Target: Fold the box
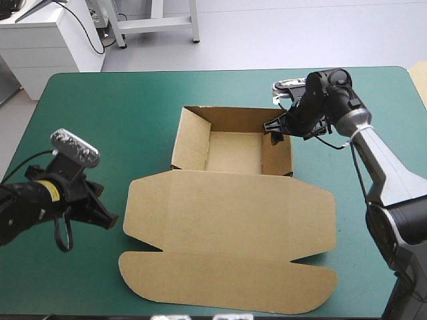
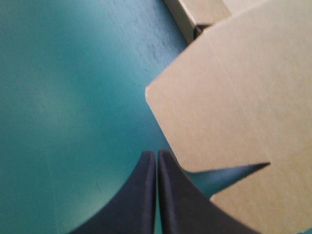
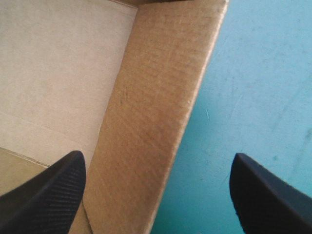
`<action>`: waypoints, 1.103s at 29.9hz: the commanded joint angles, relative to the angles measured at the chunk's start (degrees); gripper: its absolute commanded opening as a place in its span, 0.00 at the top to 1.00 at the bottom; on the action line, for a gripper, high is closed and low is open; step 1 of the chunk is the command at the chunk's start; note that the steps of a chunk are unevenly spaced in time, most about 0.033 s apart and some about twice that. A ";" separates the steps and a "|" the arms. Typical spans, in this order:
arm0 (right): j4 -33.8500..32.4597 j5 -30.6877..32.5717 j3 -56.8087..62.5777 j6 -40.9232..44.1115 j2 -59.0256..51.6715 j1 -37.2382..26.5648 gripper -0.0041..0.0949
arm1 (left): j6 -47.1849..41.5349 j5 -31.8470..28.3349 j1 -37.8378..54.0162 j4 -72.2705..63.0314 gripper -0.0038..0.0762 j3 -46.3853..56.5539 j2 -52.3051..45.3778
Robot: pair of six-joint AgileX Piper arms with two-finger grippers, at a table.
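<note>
The brown box (image 1: 230,200) lies mid-table as an open tray with its walls up at the far side and its lid (image 1: 227,240) flat toward the near edge. My right gripper (image 1: 275,131) hangs open over the tray's far right corner; in the right wrist view its fingers straddle the right wall (image 3: 156,122), one over the tray floor, one over the teal-green cover. My left gripper (image 1: 110,220) is shut and empty, held well above the cover just beside the lid's rounded left flap (image 2: 229,107).
Bare teal-green cover (image 1: 100,107) spreads left of the box and along the far edge. A white cabinet (image 1: 47,40) and a metal frame stand beyond the table's far edge.
</note>
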 commanded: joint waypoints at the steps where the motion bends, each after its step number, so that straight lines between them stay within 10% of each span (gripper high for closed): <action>1: -0.01 0.15 -1.43 -0.56 -0.57 0.01 0.22 | -0.44 2.34 -0.34 -0.15 0.96 5.54 -6.25; 10: -0.25 -0.11 -1.43 -1.19 2.77 0.01 0.25 | -1.13 2.34 -0.34 0.01 0.96 13.98 -17.73; 22: 0.04 0.06 -1.43 -1.19 3.99 0.01 0.98 | -2.81 2.34 -0.34 -0.32 0.96 14.23 -21.78; 33: -0.18 0.06 -7.87 -7.02 3.88 -0.41 0.98 | -2.81 2.34 -0.34 -0.84 0.96 14.23 -21.78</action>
